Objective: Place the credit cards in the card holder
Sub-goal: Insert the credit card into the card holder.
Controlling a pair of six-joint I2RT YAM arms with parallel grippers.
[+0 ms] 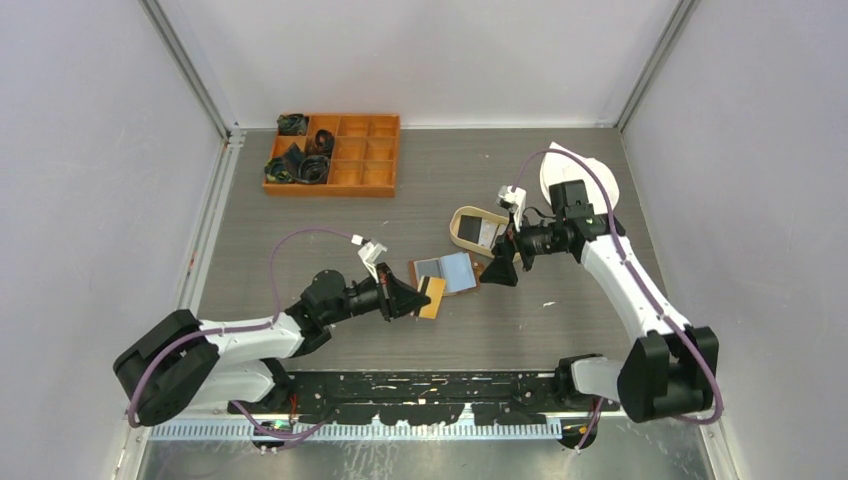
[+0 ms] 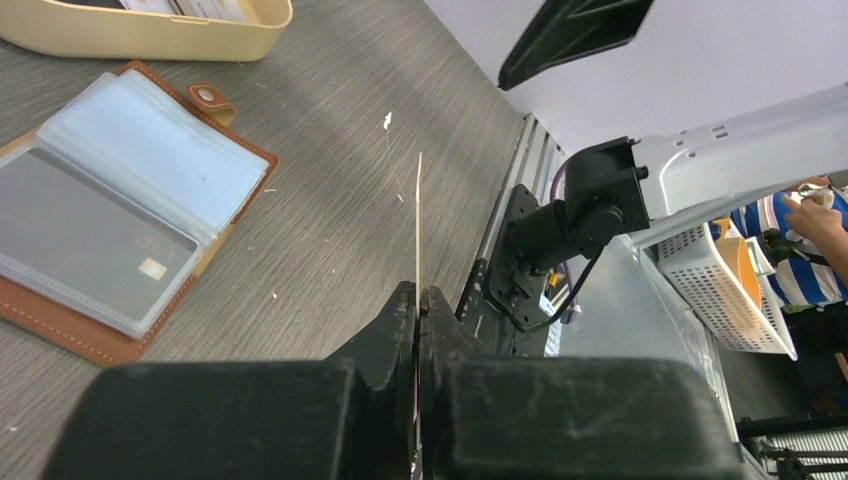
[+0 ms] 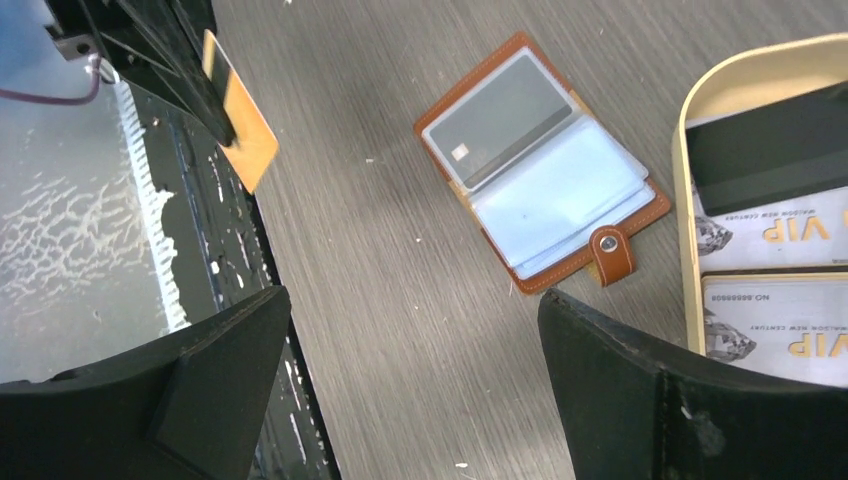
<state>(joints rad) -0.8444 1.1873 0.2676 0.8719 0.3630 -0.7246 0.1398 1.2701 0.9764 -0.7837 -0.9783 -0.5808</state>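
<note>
The card holder (image 1: 446,272) lies open on the table, its clear pockets facing up and a grey card (image 3: 510,125) in one of them. My left gripper (image 1: 417,296) is shut on a gold-orange credit card (image 1: 434,299) just left of the holder. That card is held flat above the table and shows edge-on in the left wrist view (image 2: 419,215). My right gripper (image 1: 503,270) hangs open and empty just right of the holder (image 3: 545,165). More credit cards, one black (image 3: 780,150) and two white VIP ones (image 3: 770,235), lie in the oval tray (image 3: 690,110).
The oval cream tray (image 1: 466,215) sits behind and to the right of the holder. An orange compartment box (image 1: 352,152) with dark items stands at the back left. A white round object (image 1: 598,172) lies behind the right arm. The arms' base rail (image 1: 420,395) runs along the near edge.
</note>
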